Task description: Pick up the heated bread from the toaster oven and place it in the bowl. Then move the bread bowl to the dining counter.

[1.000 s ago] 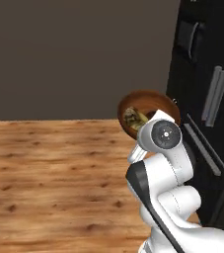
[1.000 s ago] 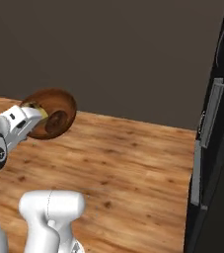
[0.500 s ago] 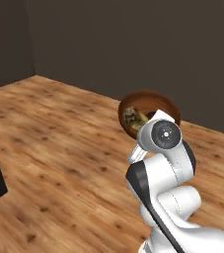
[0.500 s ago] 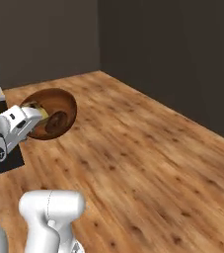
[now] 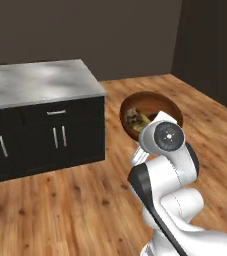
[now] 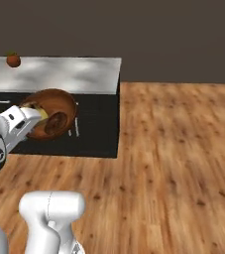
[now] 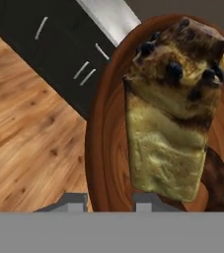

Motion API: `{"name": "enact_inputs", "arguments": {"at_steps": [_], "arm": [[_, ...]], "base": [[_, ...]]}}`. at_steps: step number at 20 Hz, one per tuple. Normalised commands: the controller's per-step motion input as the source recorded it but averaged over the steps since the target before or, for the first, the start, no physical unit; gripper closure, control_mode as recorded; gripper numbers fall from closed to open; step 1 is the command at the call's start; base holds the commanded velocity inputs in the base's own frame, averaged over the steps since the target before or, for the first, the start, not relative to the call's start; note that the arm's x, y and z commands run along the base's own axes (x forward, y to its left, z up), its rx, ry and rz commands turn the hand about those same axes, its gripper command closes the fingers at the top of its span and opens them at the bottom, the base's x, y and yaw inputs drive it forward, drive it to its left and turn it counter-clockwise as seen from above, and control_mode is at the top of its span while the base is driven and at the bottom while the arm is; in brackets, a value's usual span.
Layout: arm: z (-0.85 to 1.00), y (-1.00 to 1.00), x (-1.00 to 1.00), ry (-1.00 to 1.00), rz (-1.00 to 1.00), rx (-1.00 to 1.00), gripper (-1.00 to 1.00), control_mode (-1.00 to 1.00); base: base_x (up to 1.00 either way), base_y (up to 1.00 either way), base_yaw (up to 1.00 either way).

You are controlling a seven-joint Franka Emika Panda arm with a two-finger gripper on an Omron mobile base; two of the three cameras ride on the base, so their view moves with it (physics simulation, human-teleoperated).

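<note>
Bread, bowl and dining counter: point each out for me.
bread [image 7: 175, 106], hand view, middle of its tan face
bowl [image 5: 157, 101], left base view, far inner wall
dining counter [image 6: 69, 74], right base view, bare marble top

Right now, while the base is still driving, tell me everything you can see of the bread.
The heated bread is a tan-yellow oblong chunk with dark brown crust patches and small dark spots at one end. It lies inside the reddish-brown wooden bowl, resting against its inner wall. The bowl is carried tilted at the gripper, above the wood floor and near the dining counter.

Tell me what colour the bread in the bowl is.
Pale tan-yellow with dark brown crust patches; the bread in the bowl shows best in the hand view.
</note>
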Motion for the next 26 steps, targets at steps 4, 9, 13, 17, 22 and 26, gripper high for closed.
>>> {"name": "enact_inputs", "arguments": {"at_steps": [4, 9, 13, 17, 22, 26], "arm": [[0.0, 0.0, 0.0, 0.0, 0.0, 0.0, 1.0, 1.0], [0.0, 0.0, 0.0, 0.0, 0.0, 0.0, 1.0, 1.0], [0.0, 0.0, 0.0, 0.0, 0.0, 0.0, 1.0, 1.0], [0.0, 0.0, 0.0, 0.0, 0.0, 0.0, 1.0, 1.0], [0.0, 0.0, 0.0, 0.0, 0.0, 0.0, 1.0, 1.0], [0.0, 0.0, 0.0, 0.0, 0.0, 0.0, 1.0, 1.0]], "base": [[1.0, 0.0, 0.58], [1.0, 0.0, 0.23], [1.0, 0.1, 0.02], [1.0, 0.87, -0.26], [1.0, 1.0, -0.38], [0.7, 0.57, -0.26]]}}
